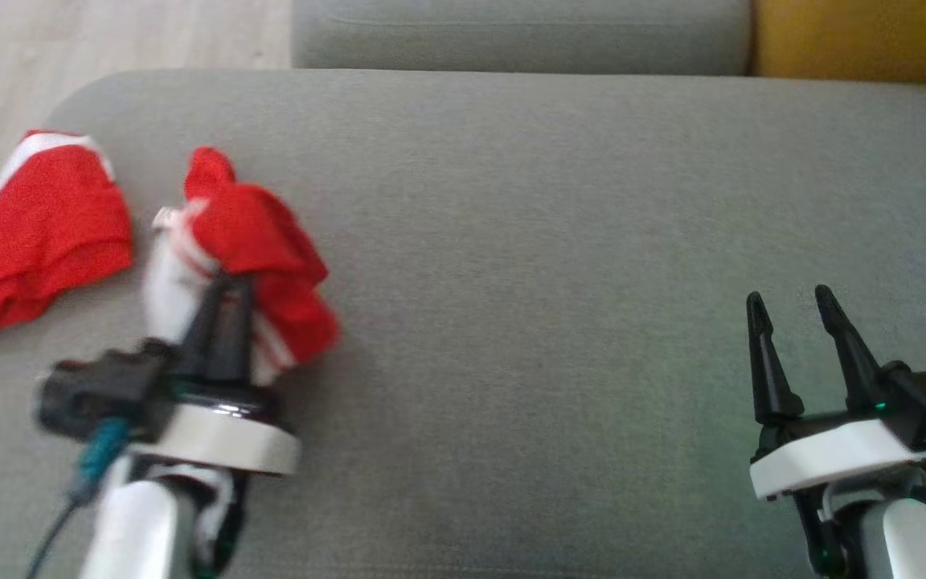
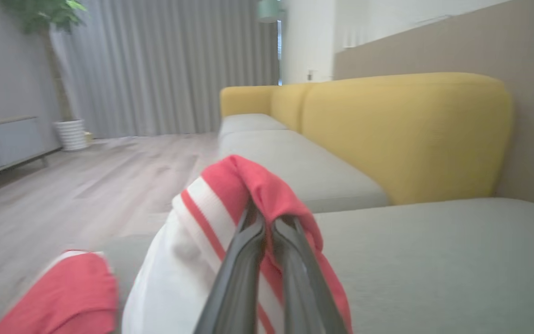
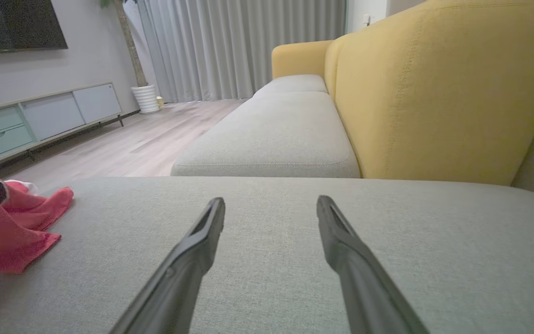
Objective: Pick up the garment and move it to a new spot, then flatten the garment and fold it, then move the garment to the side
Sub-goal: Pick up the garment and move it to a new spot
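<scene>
On the grey seat cushion [image 1: 551,241], toward its left end, the left hand [image 1: 226,281] is closed tight on the garment [image 1: 258,233]. The two dark fingers [image 1: 218,322] are pressed together with a bunch of red and white cloth pinched between them. The left wrist view confirms the grip: the left hand [image 2: 267,218] has its fingers meeting, and a red fold of the garment [image 2: 257,185] is draped over their tips, with a white, red-striped band hanging to one side. The gathered cloth sits raised in a lump at the fingertips, its lower folds close to the cushion surface; whether they touch it cannot be told, since that part is blurred. A further spread of red cloth [image 1: 45,225] with a white border lies at the cushion's extreme left edge, just beside the held bunch. Whether the two are joined cannot be told. Toward the cushion's right end, well apart from the garment, the right hand [image 1: 790,299] has its fingers spread wide with nothing between them. The right wrist view shows the right hand [image 3: 270,204] gaping over bare grey fabric. Beyond the cushion's far edge are a second grey seat [image 1: 511,36] and a yellow backrest [image 1: 865,36]. Pale wooden floor [image 1: 109,32] shows past the cushion's far left corner.
</scene>
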Controlling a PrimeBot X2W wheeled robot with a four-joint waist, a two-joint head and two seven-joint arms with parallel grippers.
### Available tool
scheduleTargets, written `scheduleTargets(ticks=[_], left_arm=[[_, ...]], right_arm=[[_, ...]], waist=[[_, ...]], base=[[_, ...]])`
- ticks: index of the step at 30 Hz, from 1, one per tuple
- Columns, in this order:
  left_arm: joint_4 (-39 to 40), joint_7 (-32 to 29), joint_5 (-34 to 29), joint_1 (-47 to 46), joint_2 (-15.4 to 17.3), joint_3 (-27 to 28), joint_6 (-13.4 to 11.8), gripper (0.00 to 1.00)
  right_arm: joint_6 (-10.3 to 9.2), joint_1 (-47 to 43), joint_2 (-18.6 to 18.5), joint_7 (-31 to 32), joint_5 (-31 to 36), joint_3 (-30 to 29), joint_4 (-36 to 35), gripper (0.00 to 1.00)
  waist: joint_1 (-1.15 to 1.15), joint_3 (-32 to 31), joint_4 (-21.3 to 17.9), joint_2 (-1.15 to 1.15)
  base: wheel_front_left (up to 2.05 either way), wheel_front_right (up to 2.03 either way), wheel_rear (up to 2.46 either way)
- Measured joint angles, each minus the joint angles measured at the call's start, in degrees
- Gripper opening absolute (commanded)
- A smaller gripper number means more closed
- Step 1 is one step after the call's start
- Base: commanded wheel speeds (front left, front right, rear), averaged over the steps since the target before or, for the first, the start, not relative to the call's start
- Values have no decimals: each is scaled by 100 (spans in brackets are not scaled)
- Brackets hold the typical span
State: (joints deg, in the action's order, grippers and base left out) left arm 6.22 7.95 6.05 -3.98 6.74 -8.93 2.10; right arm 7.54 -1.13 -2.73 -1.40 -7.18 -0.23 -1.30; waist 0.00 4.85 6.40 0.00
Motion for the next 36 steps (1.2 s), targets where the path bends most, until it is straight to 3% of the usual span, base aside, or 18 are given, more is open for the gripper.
scheduleTargets(ticks=[12,23,28,29,30,31,36], left_arm=[[-1162,-155,13,-1538,-290,-1774,449,0],[-2974,-344,214,-3049,-361,-3060,502,0],[-3561,-283,397,-3215,-365,-3250,503,0],[-3664,-258,466,-3247,-364,-3290,503,31],[-3730,-212,516,-3277,-365,-3325,502,96],[-3767,-148,554,-3292,-365,-3357,497,100],[-3707,254,802,-3273,-374,-3531,393,100]], right_arm=[[0,399,7,-81,-147,204,-90,100],[0,769,8,-480,-449,364,205,100],[0,838,8,-603,-486,410,344,100],[0,864,8,-630,-486,412,389,100],[0,887,8,-646,-487,409,414,100],[0,896,8,-651,-487,404,430,100],[0,901,8,-664,-430,346,521,100]], waist=[[0,544,-1236,0],[0,1434,-2333,0],[0,1664,-2575,0],[0,1699,-2615,0],[0,1721,-2638,0],[1,1720,-2635,0],[0,1541,-2471,0]], base=[[0,0,0],[0,0,0],[0,0,0],[0,0,0],[0,0,0],[0,0,0],[0,0,0]])
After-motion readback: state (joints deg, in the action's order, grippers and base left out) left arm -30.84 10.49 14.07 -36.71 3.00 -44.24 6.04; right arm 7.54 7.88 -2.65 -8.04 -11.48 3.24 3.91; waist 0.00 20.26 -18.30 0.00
